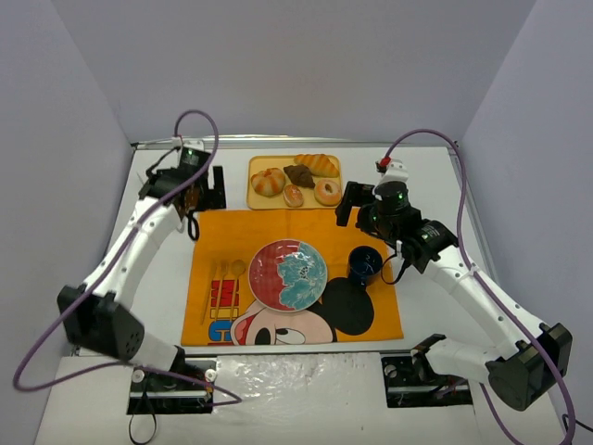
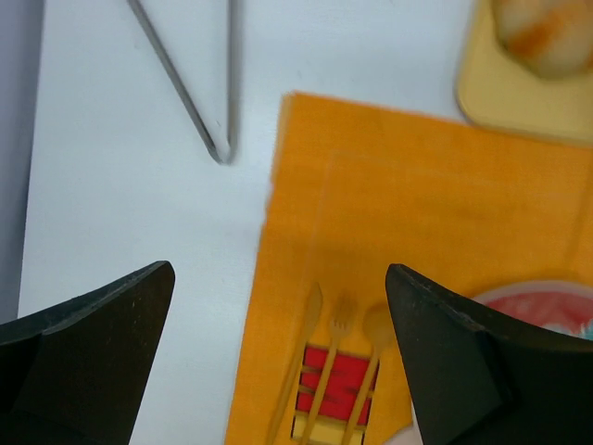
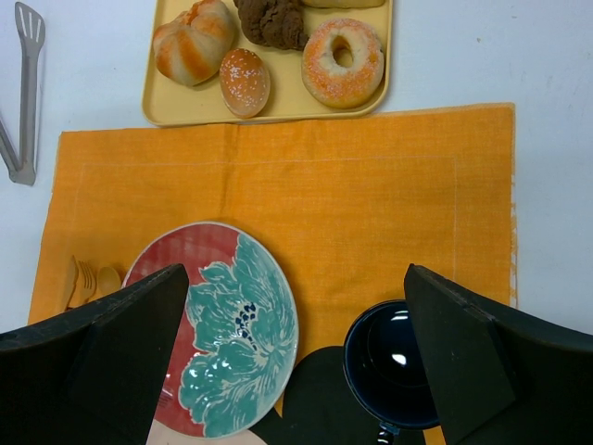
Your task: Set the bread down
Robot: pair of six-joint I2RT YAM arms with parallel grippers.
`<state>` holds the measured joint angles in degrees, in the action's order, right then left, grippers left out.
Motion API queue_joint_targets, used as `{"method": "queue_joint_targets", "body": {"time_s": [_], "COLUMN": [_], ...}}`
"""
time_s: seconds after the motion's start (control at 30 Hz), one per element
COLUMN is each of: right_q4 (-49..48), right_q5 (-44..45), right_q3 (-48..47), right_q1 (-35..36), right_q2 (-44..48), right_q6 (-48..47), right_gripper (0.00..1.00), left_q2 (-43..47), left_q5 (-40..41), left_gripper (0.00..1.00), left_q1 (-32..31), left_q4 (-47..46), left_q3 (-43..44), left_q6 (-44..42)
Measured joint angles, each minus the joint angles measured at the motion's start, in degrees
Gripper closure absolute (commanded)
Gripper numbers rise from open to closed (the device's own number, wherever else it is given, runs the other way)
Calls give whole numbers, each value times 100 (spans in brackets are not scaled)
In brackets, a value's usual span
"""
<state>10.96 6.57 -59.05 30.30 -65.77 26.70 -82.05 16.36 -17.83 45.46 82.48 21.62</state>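
The bread (image 1: 268, 182), a round golden-brown lobed bun, lies at the left end of the yellow tray (image 1: 256, 203) at the back of the table. It also shows in the right wrist view (image 3: 193, 42) and as a blur in the left wrist view (image 2: 542, 32). A red and teal flowered plate (image 1: 287, 274) (image 3: 222, 324) sits on the orange placemat (image 1: 213, 236). My left gripper (image 1: 206, 190) (image 2: 278, 352) is open and empty, above the mat's left edge. My right gripper (image 1: 357, 204) (image 3: 296, 352) is open and empty, right of the tray, above the mat.
The tray also holds a croissant (image 1: 318, 164), a dark chocolate pastry (image 1: 298, 174), a ring donut (image 1: 327, 192) and a small sugared pastry (image 1: 294, 196). A dark blue cup (image 1: 364, 263) stands right of the plate. Wooden cutlery (image 1: 222, 278) lies on its left. Metal tongs (image 2: 199, 111) lie left of the mat.
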Motion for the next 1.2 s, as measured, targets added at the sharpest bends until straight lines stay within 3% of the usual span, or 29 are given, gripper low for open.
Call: {"method": "queue_joint_targets", "body": {"time_s": [0.17,0.37,0.73,1.2], "right_q4": [9,3,-33,-184], "right_q5": [0,0,0,-55], "right_q3": [2,40,176,322], "right_q1": [0,-2,-29,-121], "right_q2": [97,187,-28,-163], "right_q6": [4,-1,-133,-328], "right_gripper": [0,0,0,0], "left_q2": [-1449,-2585,-3235,-3748], "left_q5": [119,-12,-390,-442], "left_gripper": [3,3,3,3], "left_q1": [1003,1448,2056,2109], "left_q4": [-201,-445,-1068,-1558], "left_q3": [992,1486,1490,1565], "left_q6": [208,339,563,559]}}
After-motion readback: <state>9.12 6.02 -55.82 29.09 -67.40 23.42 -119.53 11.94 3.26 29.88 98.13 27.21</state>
